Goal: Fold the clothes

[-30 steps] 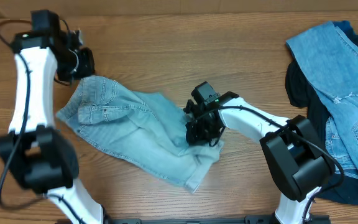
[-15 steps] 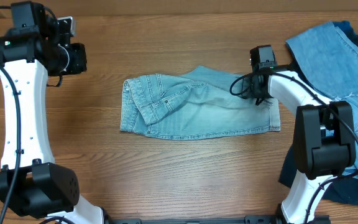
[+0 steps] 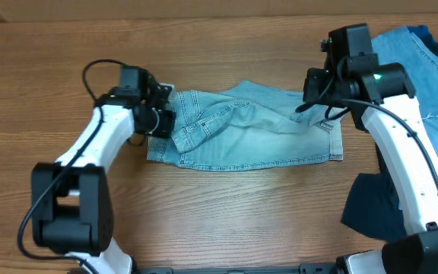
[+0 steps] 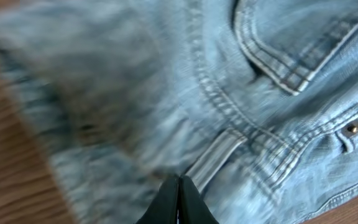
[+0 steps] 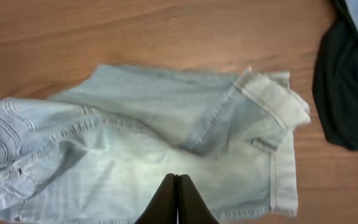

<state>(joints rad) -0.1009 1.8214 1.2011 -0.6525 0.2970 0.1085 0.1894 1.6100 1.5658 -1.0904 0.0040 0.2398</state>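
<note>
Lying rumpled on counter (image 3: 226,221) now, pale shorts (image 3: 249,129) are spread lengthwise vs. bunched a sec ago. L end effector (image 4: 178,183) has swung in to waistband end, fully closed, tips over denim, no clear pinch. R end effector (image 5: 178,180) closed, empty, above hem end. Not yet ready for 1st fold.

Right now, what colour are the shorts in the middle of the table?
The shorts are pale, faded light blue denim, seen best in the right wrist view.

One shorts (image 3: 257,141), one jeans (image 3: 436,61), one dark cloth (image 3: 371,209)
</note>
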